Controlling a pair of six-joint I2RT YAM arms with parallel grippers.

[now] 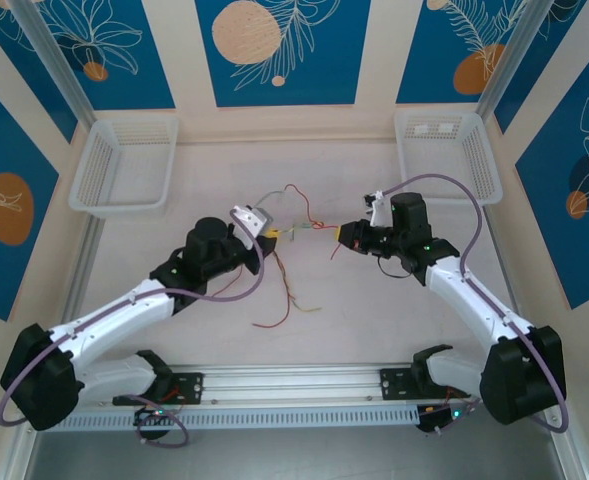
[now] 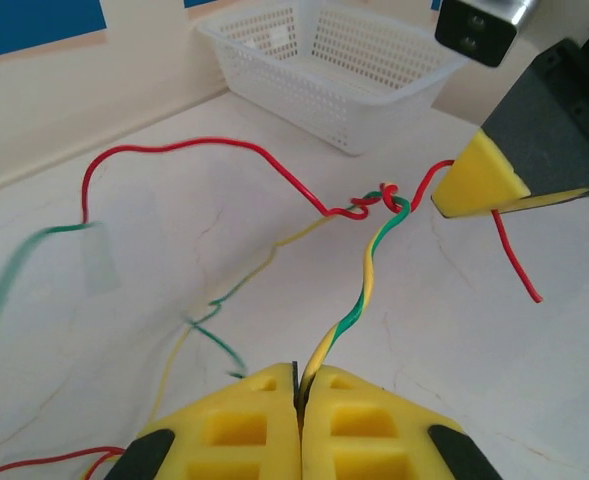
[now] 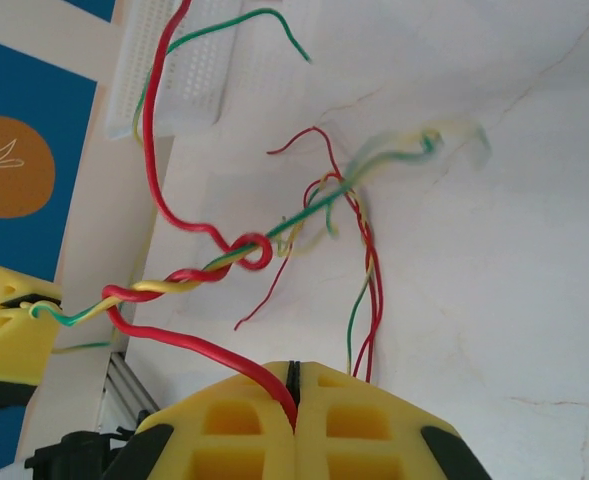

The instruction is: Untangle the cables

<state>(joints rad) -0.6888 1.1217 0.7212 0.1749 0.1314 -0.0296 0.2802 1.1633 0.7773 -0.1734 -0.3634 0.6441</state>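
Clamping with jaws of left gripper (image 2: 299, 388), pressed together, on a yellow-green striped wire (image 2: 366, 290); clamping with jaws of right gripper (image 3: 292, 378), also pressed together, on a red wire (image 3: 214, 348); holding the cables (image 1: 296, 226) over the middle of the worktop (image 1: 374, 320), with a twisted knot (image 2: 379, 200) between both grippers; leaving loose ends lying toward the near edge, well apart from the left basket (image 1: 86, 178) and the right basket (image 1: 486, 165) in the far corners.

Cables (image 2: 367, 283): red; yel-grn striped. Left gripper (image 2: 299, 385), right gripper (image 3: 292, 385): yellow. Baskets (image 1: 87, 172): wht mesh. Table (image 1: 374, 305): off-wht, faint veins. Wall panels (image 1: 319, 70): blue w/ orange discs, wht leaf lines.
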